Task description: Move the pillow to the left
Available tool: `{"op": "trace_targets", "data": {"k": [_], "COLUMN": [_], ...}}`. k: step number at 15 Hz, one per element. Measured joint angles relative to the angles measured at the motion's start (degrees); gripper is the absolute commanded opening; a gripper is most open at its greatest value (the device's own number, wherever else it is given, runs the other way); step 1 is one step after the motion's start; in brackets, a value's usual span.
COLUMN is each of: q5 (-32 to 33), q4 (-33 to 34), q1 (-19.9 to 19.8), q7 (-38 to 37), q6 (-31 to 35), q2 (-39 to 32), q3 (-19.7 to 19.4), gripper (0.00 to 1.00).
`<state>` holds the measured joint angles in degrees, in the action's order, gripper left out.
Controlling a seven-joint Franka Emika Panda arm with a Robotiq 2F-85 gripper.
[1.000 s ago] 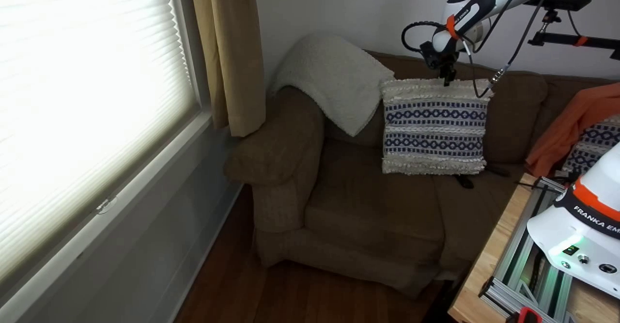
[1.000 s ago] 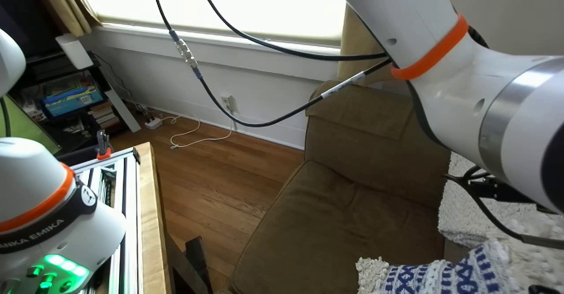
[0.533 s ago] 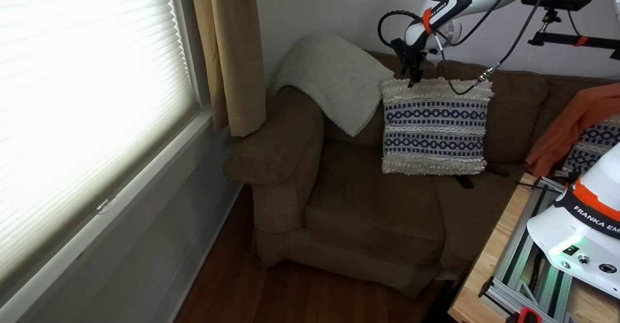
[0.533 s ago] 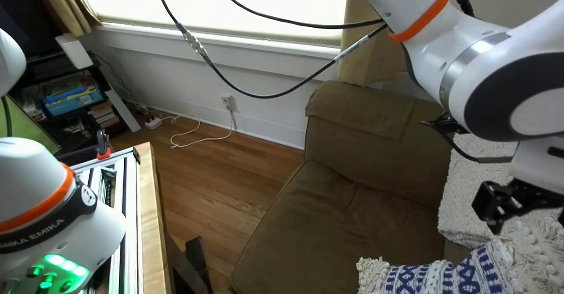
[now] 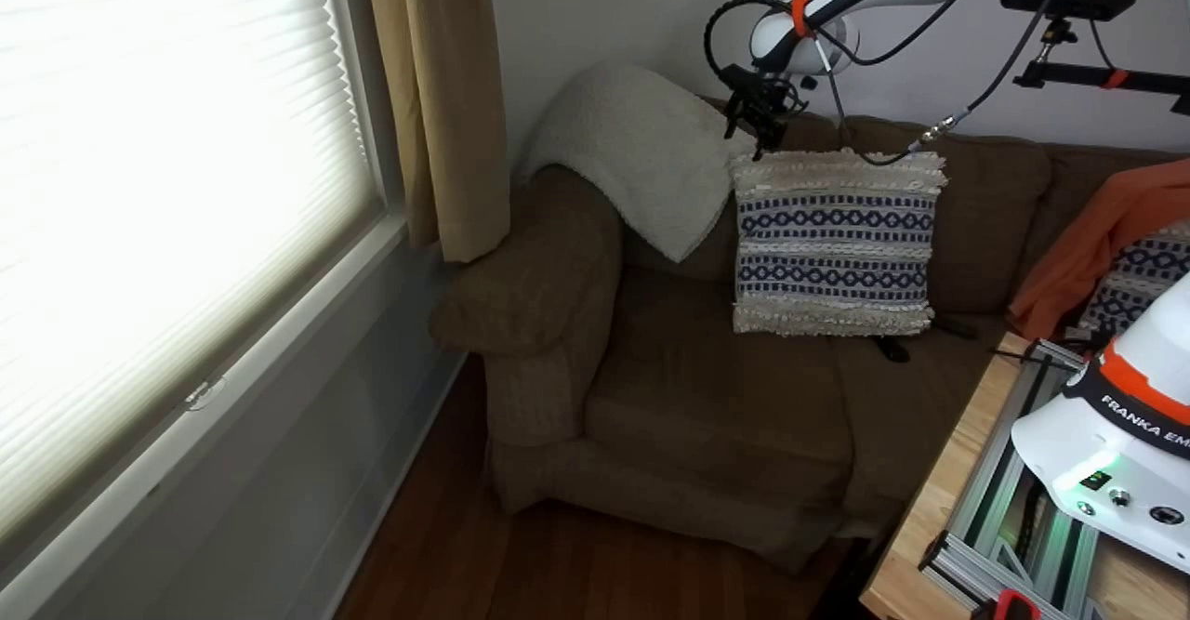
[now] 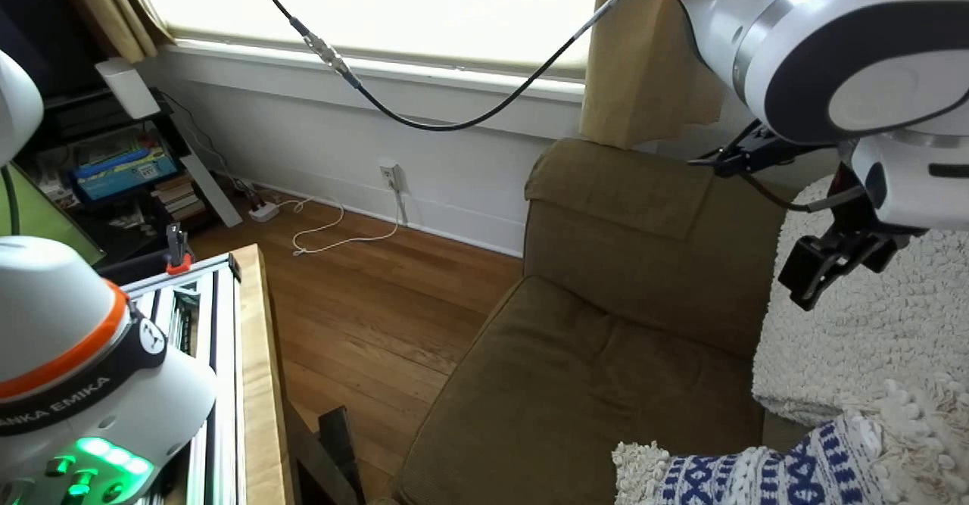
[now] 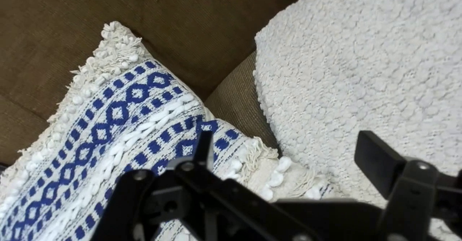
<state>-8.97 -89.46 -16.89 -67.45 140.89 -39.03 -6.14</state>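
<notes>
The white pillow with blue-black patterned bands and a fringed edge (image 5: 834, 244) leans upright against the sofa back. It also shows at the lower right of an exterior view (image 6: 795, 467), cut off by the frame, and in the wrist view (image 7: 108, 125). My gripper (image 5: 744, 144) hangs above the pillow's top corner beside the cream blanket. In an exterior view the gripper (image 6: 840, 263) is in front of the blanket, above the pillow. In the wrist view its fingers (image 7: 288, 150) are wide apart with nothing between them. The pillow's fringed top lies below them.
A cream textured blanket (image 5: 641, 151) drapes over the brown sofa's (image 5: 707, 397) arm and back. An orange cloth (image 5: 1083, 239) partly covers another patterned pillow (image 5: 1148, 271). A dark object (image 5: 891, 349) lies on the seat. A curtain (image 5: 456, 99) hangs by the window.
My gripper has moved left along the pillow's top edge toward the blanket in an exterior view, and has risen slightly. The pillow has not moved.
</notes>
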Motion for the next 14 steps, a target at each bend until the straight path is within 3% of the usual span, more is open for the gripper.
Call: {"op": "trace_targets", "data": {"k": [7, 11, 14], "q5": [2.35, 12.77, 21.50], "q4": [-5.08, -9.26, -12.19], "q1": [4.26, 8.02, 9.30], "q7": [16.62, 19.65, 22.59], "q6": [-13.91, -20.20, -21.01], "q2": [11.23, 18.84, 23.26], "q3": [-1.84, -5.37, -6.82], "gripper": [1.00, 1.00, 1.00]}}
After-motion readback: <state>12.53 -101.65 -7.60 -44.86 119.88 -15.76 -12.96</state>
